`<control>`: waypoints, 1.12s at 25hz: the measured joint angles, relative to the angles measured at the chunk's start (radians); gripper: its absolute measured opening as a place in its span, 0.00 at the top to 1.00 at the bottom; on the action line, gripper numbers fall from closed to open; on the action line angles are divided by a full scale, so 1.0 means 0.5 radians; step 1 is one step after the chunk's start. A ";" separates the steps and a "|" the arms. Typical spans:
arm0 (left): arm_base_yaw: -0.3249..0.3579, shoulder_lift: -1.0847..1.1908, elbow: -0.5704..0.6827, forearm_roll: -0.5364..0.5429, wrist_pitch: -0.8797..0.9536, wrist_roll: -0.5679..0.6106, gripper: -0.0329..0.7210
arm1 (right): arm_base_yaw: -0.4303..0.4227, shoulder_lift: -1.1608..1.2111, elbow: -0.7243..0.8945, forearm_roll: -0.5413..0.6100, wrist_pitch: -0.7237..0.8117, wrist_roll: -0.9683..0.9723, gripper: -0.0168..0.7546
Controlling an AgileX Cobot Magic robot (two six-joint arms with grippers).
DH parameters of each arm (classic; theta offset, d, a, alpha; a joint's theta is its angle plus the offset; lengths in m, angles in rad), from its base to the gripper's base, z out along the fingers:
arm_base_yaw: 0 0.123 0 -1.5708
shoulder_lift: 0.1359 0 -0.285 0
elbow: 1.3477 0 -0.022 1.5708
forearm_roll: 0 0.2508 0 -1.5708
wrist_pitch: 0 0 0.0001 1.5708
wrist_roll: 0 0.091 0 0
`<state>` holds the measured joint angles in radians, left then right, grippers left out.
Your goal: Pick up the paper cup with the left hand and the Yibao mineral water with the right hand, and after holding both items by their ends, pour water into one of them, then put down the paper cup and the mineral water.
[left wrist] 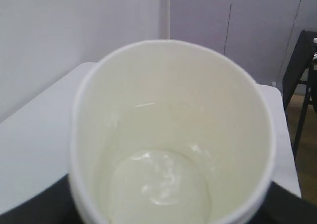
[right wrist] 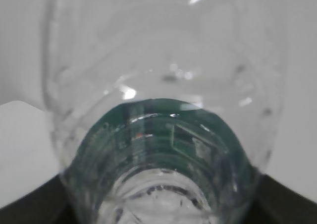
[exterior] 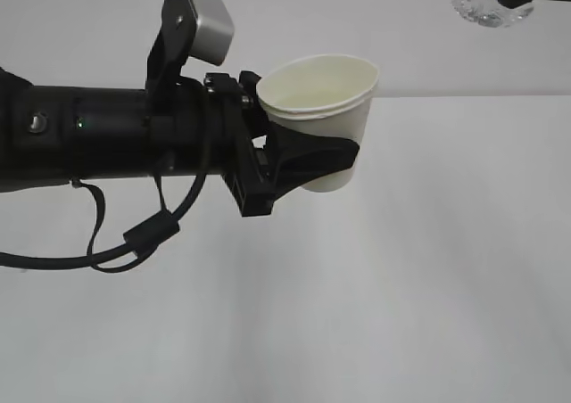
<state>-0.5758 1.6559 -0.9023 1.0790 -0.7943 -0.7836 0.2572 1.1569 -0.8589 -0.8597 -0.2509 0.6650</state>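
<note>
My left gripper [exterior: 314, 158] is shut on the paper cup [exterior: 321, 109], gripping its lower half and holding it in the air, tilted a little. In the left wrist view the cup [left wrist: 173, 105] fills the frame, with a little water [left wrist: 158, 182] at its bottom, and a dark finger [left wrist: 29, 206] shows at the bottom corner. The Yibao mineral water [exterior: 486, 2] hangs at the top right edge, mostly cut off, above and to the right of the cup. In the right wrist view the bottle [right wrist: 163, 75] with its green label [right wrist: 158, 140] sits between my right gripper's fingers [right wrist: 29, 204].
The white table [exterior: 428, 287] lies below both grippers, with a pale wall behind it. In the left wrist view the table's far edge [left wrist: 277, 92] shows, and a dark metal frame [left wrist: 303, 85] stands beyond it on the right.
</note>
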 joint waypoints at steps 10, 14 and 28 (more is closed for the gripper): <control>0.151 0.000 0.000 -0.079 0.003 0.010 0.37 | 0.000 0.000 0.000 0.000 0.004 0.000 0.36; 0.219 0.000 0.000 -0.087 0.003 0.033 0.37 | 0.000 0.000 0.000 0.000 0.004 0.000 0.36; 0.435 0.000 0.000 -0.182 0.003 0.099 0.37 | 0.000 0.000 0.000 0.000 0.004 0.000 0.37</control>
<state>-0.3582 1.6559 -0.9023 0.9882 -0.7927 -0.7341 0.2572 1.1569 -0.8589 -0.8597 -0.2491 0.6650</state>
